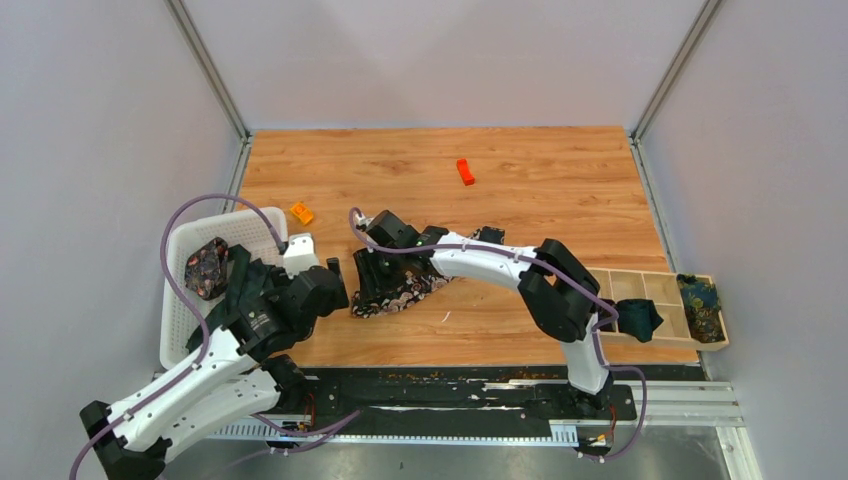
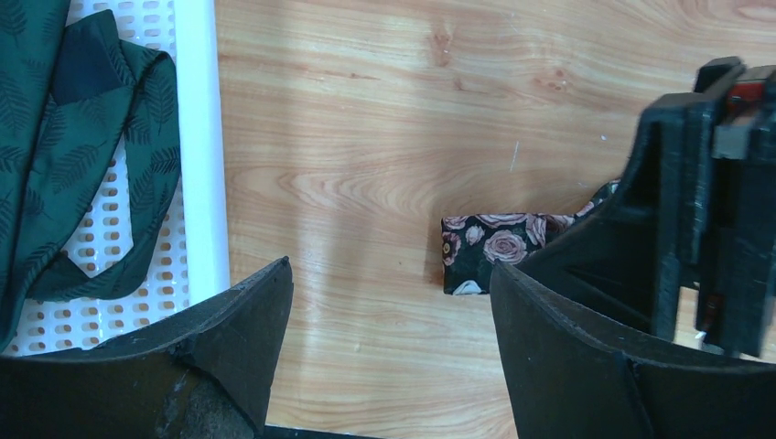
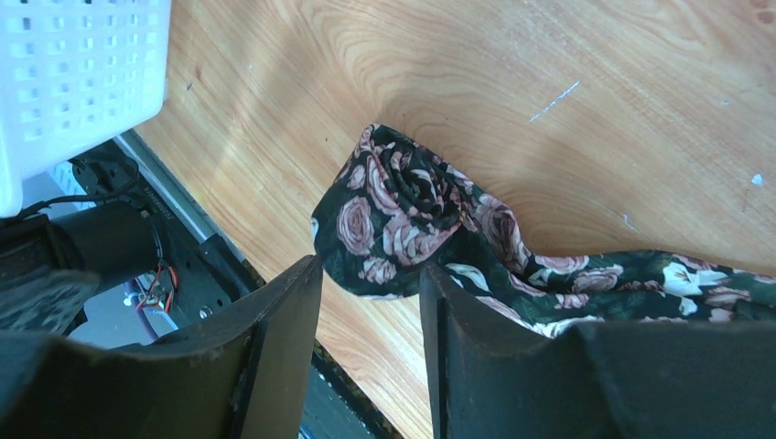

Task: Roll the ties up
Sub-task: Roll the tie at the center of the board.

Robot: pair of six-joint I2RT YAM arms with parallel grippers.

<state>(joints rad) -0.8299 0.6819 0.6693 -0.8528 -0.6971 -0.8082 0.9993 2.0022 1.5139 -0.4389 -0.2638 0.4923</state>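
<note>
Lying in white basket [image 2: 199, 137], green tie [image 2: 82, 137]; teal tie [image 1: 638, 318] in wooden tray [image 1: 650, 290]; left claw [image 2: 392, 274], right claw [image 3: 371, 267] parted.

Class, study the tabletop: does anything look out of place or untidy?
Yes. One red block lies loose mid-table, an orange block beside the white basket; neither belongs with ties. The floral tie sits bunched, one end rolled, and a dark teal tie bulges out of a wooden tray compartment.
</note>
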